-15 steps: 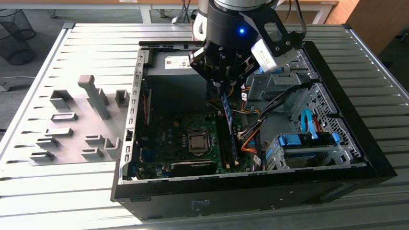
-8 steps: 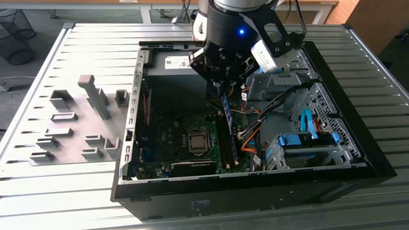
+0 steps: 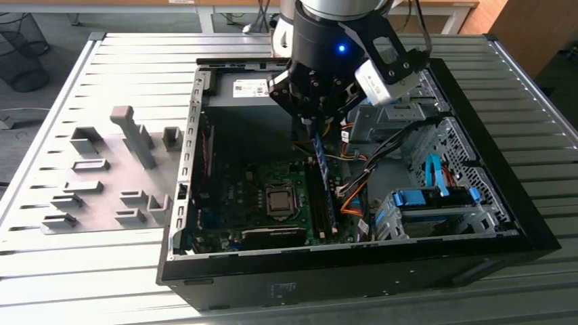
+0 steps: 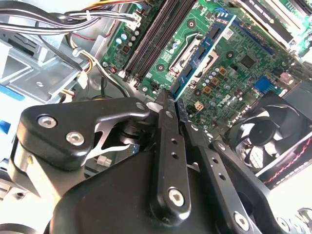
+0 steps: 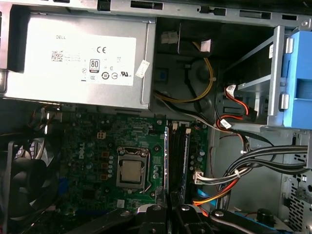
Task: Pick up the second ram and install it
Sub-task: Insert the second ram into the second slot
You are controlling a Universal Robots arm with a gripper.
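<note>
Gripper [image 3: 312, 123]: one, over the open case [image 3: 361, 274]. In the second wrist view its two fingers [image 4: 165, 146] are pressed together on the near end of the second ram [image 4: 202, 51], pinching the board between them.

Second ram: one stick in the grip. In the exterior view it [image 3: 319, 159] hangs on edge below the gripper, clear of the board, with its lower end toward 6 o'clock over the memory slots [image 3: 323, 203]. In the first wrist view it shows edge-on as a thin line beside the slots [image 5: 179, 156].

Step in hand (judgement): pick-up done, stick carried to the slot bank, not yet seated. Seating calls for the stick's long edge to run parallel to a free slot and sit square above it, then a straight, even press. A skewed entry would bind.

Slots: a dark parallel bank. I read two long channels in the first wrist view. I cannot tell whether one already holds a stick.

Motherboard, outward from the slots:
- processor socket [image 5: 130, 170]: one, at 9 o'clock of the slots in the exterior view
- fan [image 4: 265, 131]: one
- cable bundle [image 3: 357, 196], orange and black: one, at 3 o'clock of the slots

Farther:
- power supply [image 5: 78, 58]: one, at 10 o'clock inside the case
- blue drive-bay clips [image 3: 434, 196]: at least two, at 4 o'clock of the gripper

Table [image 3: 91, 284]: grey fixture blocks [image 3: 135, 135], roughly a dozen, at 9 o'clock of the case. No stick stands in them.
</note>
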